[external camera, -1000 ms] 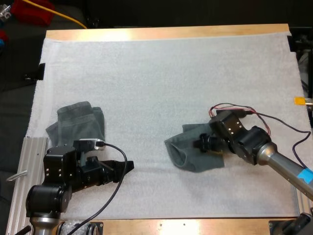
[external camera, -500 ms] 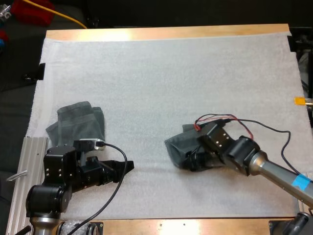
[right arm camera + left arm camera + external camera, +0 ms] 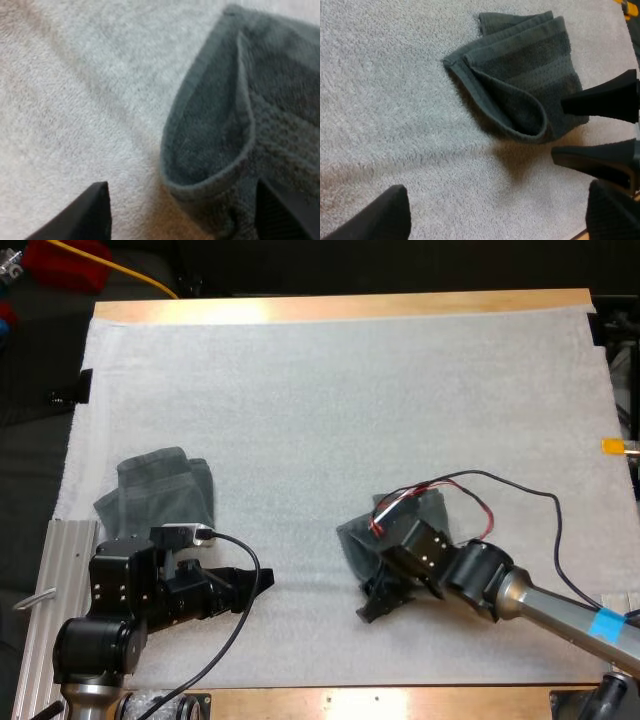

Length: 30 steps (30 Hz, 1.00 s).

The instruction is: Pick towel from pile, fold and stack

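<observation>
The folded towel (image 3: 352,538) is lying on the white mat (image 3: 330,390), right of its centre. The right gripper (image 3: 372,600), fingers spread, is hovering toward the mat's near edge. I am judging it is risking pinching one layer only, opening the fold.

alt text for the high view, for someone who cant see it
The right gripper, open, is at the near edge of a loosely folded dark grey-green towel right of centre on the white mat. The left gripper, also open, is at the mat's near left, with a second towel just beyond its arm.
</observation>
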Tool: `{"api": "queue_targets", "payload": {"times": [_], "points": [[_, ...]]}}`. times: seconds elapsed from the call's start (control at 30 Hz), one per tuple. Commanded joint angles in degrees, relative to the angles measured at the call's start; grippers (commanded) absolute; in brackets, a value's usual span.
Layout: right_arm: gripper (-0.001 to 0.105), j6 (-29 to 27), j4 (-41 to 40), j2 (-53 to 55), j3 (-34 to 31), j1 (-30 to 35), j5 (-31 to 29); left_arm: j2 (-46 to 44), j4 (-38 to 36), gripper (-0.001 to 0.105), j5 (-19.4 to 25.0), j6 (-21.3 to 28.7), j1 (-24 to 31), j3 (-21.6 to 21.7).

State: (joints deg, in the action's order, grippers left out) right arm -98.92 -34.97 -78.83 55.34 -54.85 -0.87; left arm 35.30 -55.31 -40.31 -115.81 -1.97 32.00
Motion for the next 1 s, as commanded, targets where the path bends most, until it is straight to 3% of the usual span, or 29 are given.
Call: {"api": "queue_targets", "payload": {"times": [0.0, 0.2, 0.87, 0.97], "points": [[0.059, -2.4, 0.6, 0.3, -0.2, -0.6, -2.7, 0.2, 0.3, 0.070, -0.6, 0.3, -0.3, 0.3], [0.059, -5.4, 2.2, -1.8, -0.2, -0.9, -4.2, 0.2, 0.3, 0.070, -0.6, 0.3, -0.3, 0.3], [0.059, -5.3, 8.2, -11.5, -0.2, -0.9, -5.6, 0.2, 0.3, 0.070, -0.6, 0.3, -0.3, 0.3], [0.051, -5.2, 8.7, -11.9, -0.2, -0.9, -8.1, 0.2, 0.3, 0.070, -0.6, 0.3, -0.3, 0.3]]}}
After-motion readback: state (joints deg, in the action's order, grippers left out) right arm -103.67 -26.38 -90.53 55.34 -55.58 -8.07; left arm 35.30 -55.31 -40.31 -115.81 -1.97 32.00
